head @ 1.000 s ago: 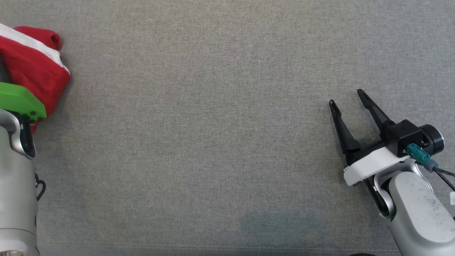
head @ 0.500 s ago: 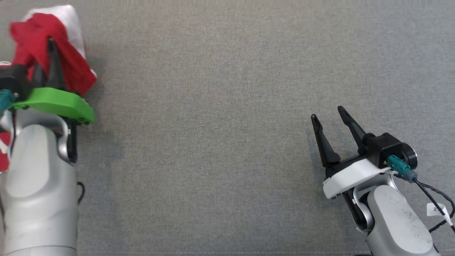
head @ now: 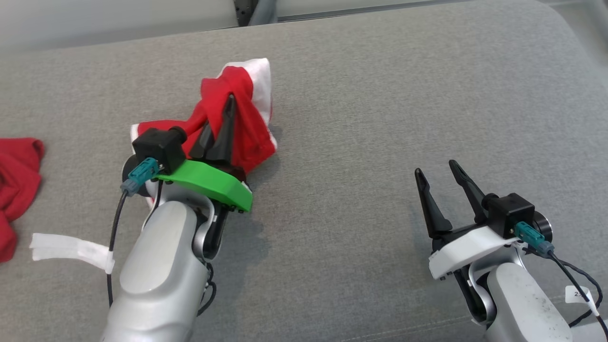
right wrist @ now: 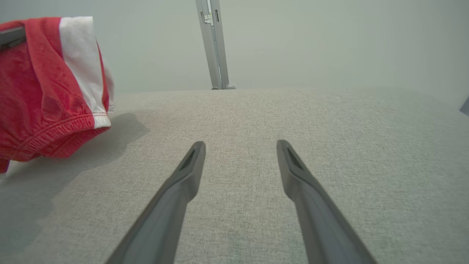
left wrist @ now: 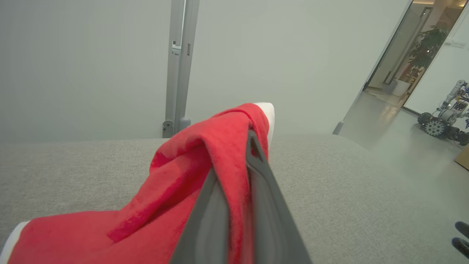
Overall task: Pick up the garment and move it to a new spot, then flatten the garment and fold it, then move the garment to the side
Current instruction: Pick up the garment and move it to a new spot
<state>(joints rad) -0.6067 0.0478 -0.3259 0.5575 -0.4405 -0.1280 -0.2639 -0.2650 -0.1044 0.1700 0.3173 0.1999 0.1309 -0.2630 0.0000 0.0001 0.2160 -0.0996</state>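
Nearest, the right gripper (head: pixel 435 168) hovers low over the grey fabric-covered tabletop (head: pixel 380 118), its fingers spread wide and holding nothing. Further in, the left gripper (head: pixel 230 102) has swung from the left edge toward the middle. Its fingers are pinched tight on the red-and-white garment (head: pixel 254 133), which hangs bunched just above the tabletop. The carry to a new spot looks nearly done, with setting down, flattening and folding still ahead.

Two red garments (head: pixel 247 133) (head: pixel 19 180), two grippers (head: pixel 230 100) (head: pixel 435 167) and one grey tabletop (head: pixel 380 104)
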